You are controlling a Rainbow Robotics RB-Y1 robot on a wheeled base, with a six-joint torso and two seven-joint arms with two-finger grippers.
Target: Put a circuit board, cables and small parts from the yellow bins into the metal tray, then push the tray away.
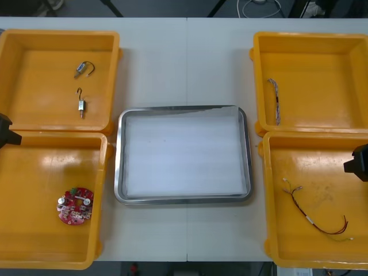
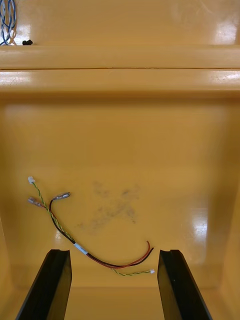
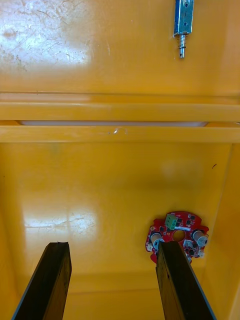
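In the lower left bin (image 1: 34, 230) the board (image 1: 75, 206) lies flat, its edge hidden behind one finger (image 3: 175, 280) of the left gripper (image 3: 112, 247), whose jaws stand wide and hold nothing. In the lower right bin (image 1: 322, 172) the red and yellow cable (image 1: 313, 215) runs diagonally, forked end toward the central tray (image 1: 184, 200), with the right gripper (image 2: 115, 252) just as wide and empty over it. In the front view both grippers are cut off at the frame's sides; farther back, two small metal parts (image 1: 81, 105) lie in the upper left bin (image 1: 34, 86), and the blue and white cable (image 1: 275, 100) runs near-vertically in the upper right bin (image 1: 322, 80).
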